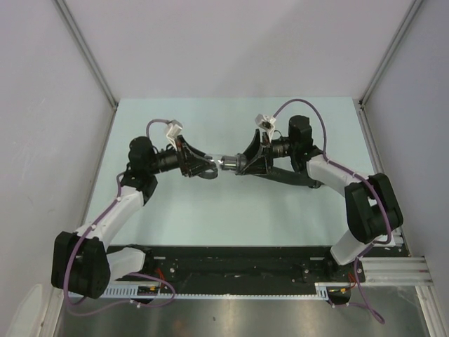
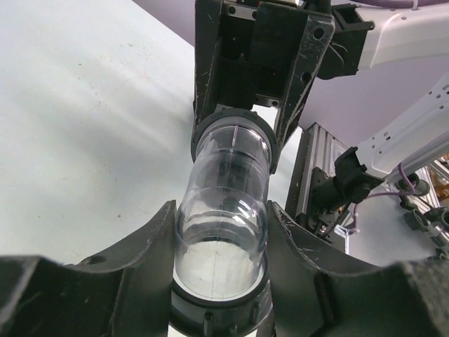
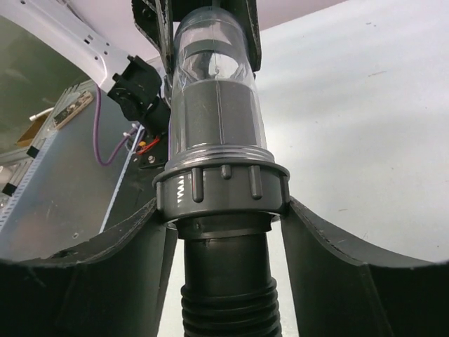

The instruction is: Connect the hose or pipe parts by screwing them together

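Screwing is judged in hand, the clear tube (image 2: 228,175) clamped by the left gripper (image 2: 221,210), the grey collar (image 3: 221,189) by the right gripper (image 3: 223,207); a coaxial twist is needed next.

Above the pale green table (image 1: 210,217), a short grey fitting (image 1: 226,163) hangs level between the two arms. The left gripper (image 1: 208,168) holds the fitting from its left, and the right gripper (image 1: 240,164) meets it from its right. A black hose (image 1: 289,178) trails away to the fitting's right, beneath the right arm (image 1: 330,172). A purple cable (image 1: 302,103) arches beyond it.
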Tool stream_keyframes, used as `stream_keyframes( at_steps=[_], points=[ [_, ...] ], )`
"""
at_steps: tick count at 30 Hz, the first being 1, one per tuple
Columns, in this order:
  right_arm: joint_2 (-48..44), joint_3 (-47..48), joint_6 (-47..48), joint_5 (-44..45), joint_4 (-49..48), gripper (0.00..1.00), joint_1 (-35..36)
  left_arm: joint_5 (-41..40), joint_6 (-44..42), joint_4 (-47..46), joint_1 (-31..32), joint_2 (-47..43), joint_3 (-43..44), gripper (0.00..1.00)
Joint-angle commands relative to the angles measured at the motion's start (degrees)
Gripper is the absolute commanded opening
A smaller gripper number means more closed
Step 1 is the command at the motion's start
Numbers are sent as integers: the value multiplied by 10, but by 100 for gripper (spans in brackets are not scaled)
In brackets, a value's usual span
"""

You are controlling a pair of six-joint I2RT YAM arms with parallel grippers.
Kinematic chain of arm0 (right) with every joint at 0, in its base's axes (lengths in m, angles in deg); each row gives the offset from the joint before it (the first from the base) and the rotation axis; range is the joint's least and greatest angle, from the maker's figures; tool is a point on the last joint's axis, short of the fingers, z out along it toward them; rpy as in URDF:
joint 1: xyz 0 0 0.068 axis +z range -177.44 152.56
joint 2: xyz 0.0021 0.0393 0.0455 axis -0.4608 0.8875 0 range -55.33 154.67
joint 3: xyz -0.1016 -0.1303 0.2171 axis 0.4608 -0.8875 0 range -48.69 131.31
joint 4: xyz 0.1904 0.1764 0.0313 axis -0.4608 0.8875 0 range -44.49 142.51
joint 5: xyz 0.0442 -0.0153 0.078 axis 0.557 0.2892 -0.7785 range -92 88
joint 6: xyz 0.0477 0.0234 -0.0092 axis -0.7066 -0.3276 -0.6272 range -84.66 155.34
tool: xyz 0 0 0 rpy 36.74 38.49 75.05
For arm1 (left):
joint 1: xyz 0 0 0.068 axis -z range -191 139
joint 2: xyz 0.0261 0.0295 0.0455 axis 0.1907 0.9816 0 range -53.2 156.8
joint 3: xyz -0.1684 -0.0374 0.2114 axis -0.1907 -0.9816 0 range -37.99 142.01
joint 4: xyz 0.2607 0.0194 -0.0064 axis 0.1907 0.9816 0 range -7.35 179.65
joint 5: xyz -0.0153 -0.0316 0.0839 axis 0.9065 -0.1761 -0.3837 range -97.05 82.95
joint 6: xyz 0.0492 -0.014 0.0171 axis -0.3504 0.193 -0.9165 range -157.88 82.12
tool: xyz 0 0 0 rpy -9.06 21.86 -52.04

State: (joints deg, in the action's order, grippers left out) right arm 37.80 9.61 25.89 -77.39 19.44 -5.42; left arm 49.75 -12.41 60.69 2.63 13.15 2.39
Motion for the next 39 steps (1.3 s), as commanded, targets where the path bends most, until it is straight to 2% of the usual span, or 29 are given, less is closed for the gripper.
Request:
stream_keyframes(
  at_steps=[1,3,4,5,7,12,14,18,21,24,28,34,39],
  points=[
    [-58,38,39,66,44,66,-17,-55,-1,22,-8,4,-13,0],
    [-79,38,93,92,103,77,-13,-70,23,22,-16,-8,-16,0],
    [-87,38,129,127,154,85,-11,-86,35,22,-18,-11,-19,0],
    [-105,38,184,146,176,90,-1,-94,56,22,-20,-17,-21,0],
    [-118,38,225,214,223,100,8,-103,76,22,-26,-18,-26,0],
    [-157,2,344,305,223,100,57,-96,148,30,-40,-13,-26,1],
    [-176,-29,377,372,184,100,78,-92,170,36,-42,-14,-20,1],
    [-226,-138,433,456,5,100,113,-102,187,97,-47,-19,0,0],
    [-236,-161,478,514,-16,100,137,-112,183,179,-52,-15,36,1],
    [-241,-178,542,579,-35,100,184,-99,219,182,-60,-15,42,0],
    [-231,-181,592,619,-34,100,229,-85,250,181,-62,-15,44,0],
    [-209,-181,602,643,-49,100,259,-71,281,181,-62,-14,43,0],
    [-182,-181,607,642,-58,91,271,-71,288,179,-62,-21,43,0]
  ],
)
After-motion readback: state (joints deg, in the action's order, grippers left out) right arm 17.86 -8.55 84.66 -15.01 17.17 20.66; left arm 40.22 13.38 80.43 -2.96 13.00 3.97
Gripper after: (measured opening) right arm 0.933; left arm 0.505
